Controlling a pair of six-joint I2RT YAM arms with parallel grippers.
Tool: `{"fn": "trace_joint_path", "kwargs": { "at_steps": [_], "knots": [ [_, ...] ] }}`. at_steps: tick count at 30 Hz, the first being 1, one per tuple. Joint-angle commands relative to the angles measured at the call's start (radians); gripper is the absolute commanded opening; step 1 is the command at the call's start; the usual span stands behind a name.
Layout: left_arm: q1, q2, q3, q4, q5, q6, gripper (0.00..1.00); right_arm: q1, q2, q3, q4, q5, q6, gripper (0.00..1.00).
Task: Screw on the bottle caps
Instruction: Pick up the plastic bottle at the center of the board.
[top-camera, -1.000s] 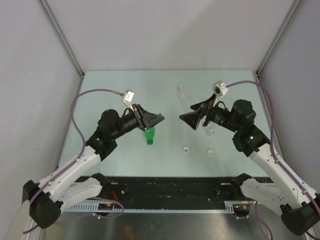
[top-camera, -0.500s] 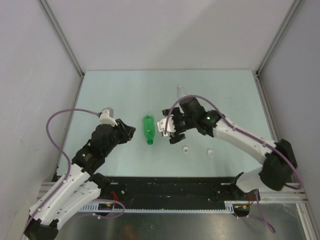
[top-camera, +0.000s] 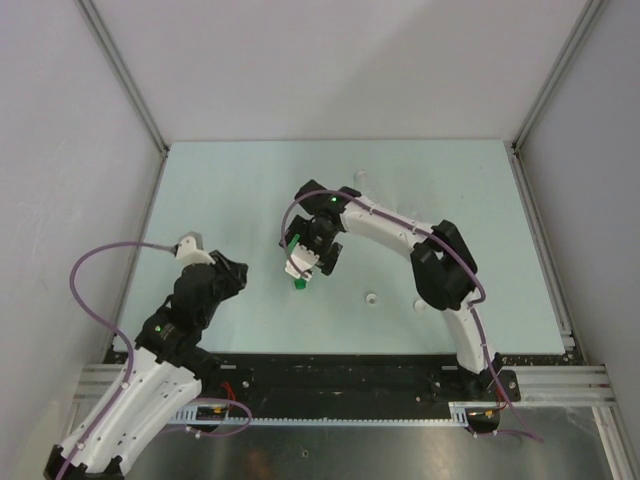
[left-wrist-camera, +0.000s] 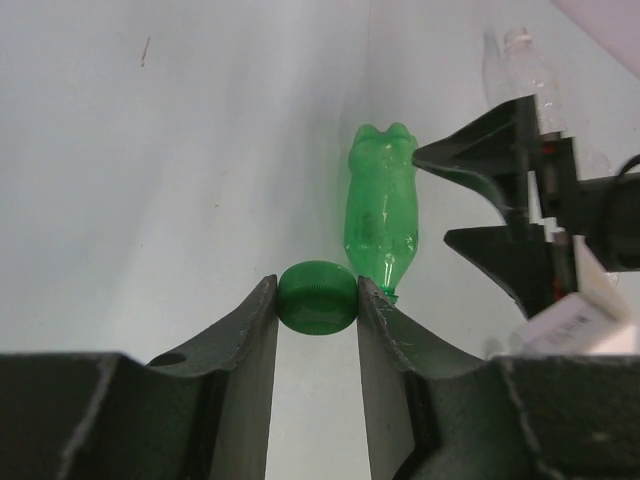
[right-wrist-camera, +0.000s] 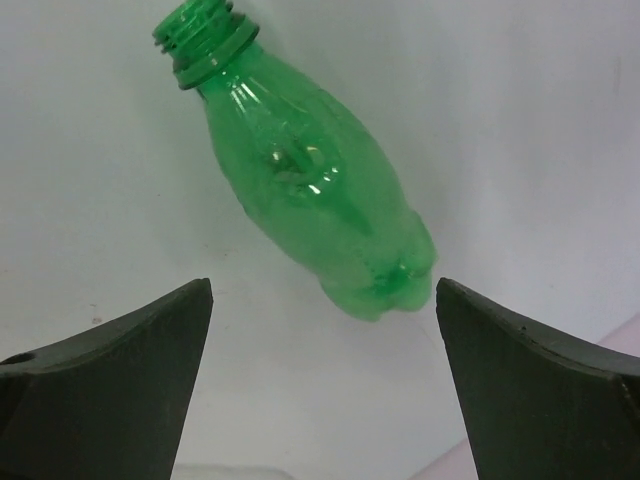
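Observation:
A dark green bottle cap (left-wrist-camera: 318, 297) is pinched between the fingers of my left gripper (left-wrist-camera: 316, 285), above the table. Just beyond it, the translucent green bottle (left-wrist-camera: 380, 215) lies on its side, its open neck toward that gripper. My right gripper (right-wrist-camera: 322, 288) hovers over the green bottle's (right-wrist-camera: 310, 180) base, open wide, its fingers either side and clear of it. From above, the right gripper (top-camera: 305, 258) covers most of the green bottle (top-camera: 298, 283), and the left gripper (top-camera: 236, 272) sits to its left. A white cap (top-camera: 371, 297) lies on the table to the right.
A clear bottle (left-wrist-camera: 520, 65) lies farther back, behind the right arm; only a bit of this clear bottle (top-camera: 360, 180) shows from above. The right arm's elbow (top-camera: 440, 265) stretches across the table's right half. Grey walls close in the table on three sides.
The right arm swung left and down over the green bottle. The left gripper, first at the bottle, pulled back toward the near left, leaving the bottle lying on the table.

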Motion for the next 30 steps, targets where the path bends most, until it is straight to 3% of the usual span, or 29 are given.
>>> {"fn": "trace_joint_path", "kwargs": {
  "at_steps": [1, 16, 23, 30],
  "knots": [
    [0.008, -0.060, -0.017, -0.016, -0.063, -0.036, 0.00, 0.003, 0.075, 0.095, -0.066, 0.056, -0.251, 0.99],
    [0.008, -0.044, -0.001, -0.017, -0.088, -0.028, 0.00, 0.053, 0.231, 0.195, -0.076, 0.082, -0.360, 0.97],
    [0.008, -0.092, -0.014, -0.017, -0.096, -0.041, 0.00, 0.053, 0.227, 0.146, -0.044, 0.176, -0.177, 0.81],
    [0.008, -0.103, -0.017, -0.016, -0.093, -0.044, 0.00, 0.024, 0.212, 0.106, -0.014, 0.203, -0.041, 0.82]
  ]
}}
